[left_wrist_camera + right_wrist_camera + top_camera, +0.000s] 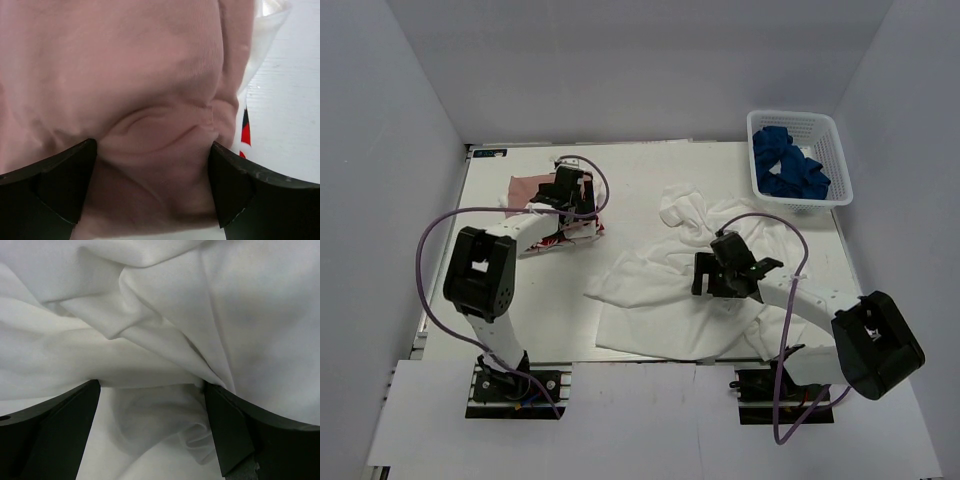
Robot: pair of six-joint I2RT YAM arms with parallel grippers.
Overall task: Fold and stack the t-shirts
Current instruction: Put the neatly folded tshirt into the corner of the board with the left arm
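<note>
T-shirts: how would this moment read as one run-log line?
left end effector: open, over pink t-shirt | right end effector: open, over crumpled white t-shirt

Table (pixel 650 170) with white tee (pixel 655 305), pink tee (pixel 527 186), basket (pixel 798 117)

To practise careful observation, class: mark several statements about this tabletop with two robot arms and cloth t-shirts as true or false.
1. The white plastic mesh basket holds dark blue cloth. True.
2. The large white cloth t-shirt lies neatly folded. False: it lies crumpled and spread on the table.
3. The left gripper is open above the dusty-pink cloth t-shirt. True.
4. The right gripper is shut on the white t-shirt. False: its jaws stand open over it.
5. The pink t-shirt is in the basket. False: it lies at the table's far left.
</note>
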